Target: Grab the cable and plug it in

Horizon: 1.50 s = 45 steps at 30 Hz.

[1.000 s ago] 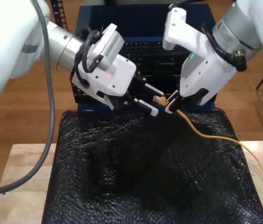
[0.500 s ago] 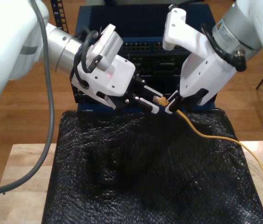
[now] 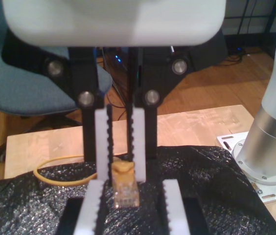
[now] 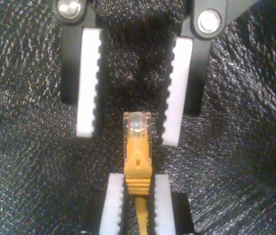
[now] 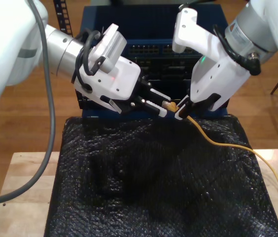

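The yellow-orange cable (image 5: 218, 140) runs over the black mat up to my second gripper (image 5: 181, 109), coming in from the exterior view's right. That gripper (image 4: 136, 185) is shut on the cable's orange boot. The clear plug (image 4: 137, 125) sticks out past its pads. My first gripper (image 5: 161, 103), coming in from the exterior view's left, faces it and is open. One of its white pads (image 4: 88, 83) stands on each side of the plug without touching it. In the first wrist view the plug (image 3: 125, 190) points toward the camera, between my first gripper's fingers (image 3: 88, 210).
A blue rack with rows of network ports (image 5: 149, 49) stands just behind both grippers. Black padded sheeting (image 5: 154, 192) covers the wooden table (image 5: 25, 170). A robot base (image 3: 270, 142) and a blue chair (image 3: 30, 83) appear in the first wrist view.
My first gripper has lifted slightly and edged toward the plug, its fingers now closer around it. My second gripper and the cable have stayed put.
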Motion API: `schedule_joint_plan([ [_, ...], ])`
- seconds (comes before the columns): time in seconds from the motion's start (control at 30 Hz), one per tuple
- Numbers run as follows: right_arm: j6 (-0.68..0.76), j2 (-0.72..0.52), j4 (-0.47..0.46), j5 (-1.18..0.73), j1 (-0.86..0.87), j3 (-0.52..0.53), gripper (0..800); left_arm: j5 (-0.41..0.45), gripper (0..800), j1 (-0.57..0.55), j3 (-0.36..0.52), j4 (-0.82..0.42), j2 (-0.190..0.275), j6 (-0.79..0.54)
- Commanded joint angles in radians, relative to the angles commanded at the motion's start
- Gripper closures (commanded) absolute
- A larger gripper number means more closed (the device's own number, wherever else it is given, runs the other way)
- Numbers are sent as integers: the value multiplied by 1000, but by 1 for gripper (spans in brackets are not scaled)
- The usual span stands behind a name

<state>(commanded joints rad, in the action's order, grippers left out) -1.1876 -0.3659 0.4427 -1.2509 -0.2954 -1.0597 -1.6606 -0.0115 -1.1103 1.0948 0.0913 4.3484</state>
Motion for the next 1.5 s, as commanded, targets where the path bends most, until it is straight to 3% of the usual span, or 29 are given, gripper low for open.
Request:
schedule_joint_plan([
  [0.53,0,2,3,0,0,3,797,0,576,0,15,2,-2,-2],
  [1.27,0,3,5,0,-2,9,797,-3,540,0,15,2,-2,-5],
  [1.5,0,3,5,0,-3,9,797,-3,614,0,17,2,-2,-5],
])
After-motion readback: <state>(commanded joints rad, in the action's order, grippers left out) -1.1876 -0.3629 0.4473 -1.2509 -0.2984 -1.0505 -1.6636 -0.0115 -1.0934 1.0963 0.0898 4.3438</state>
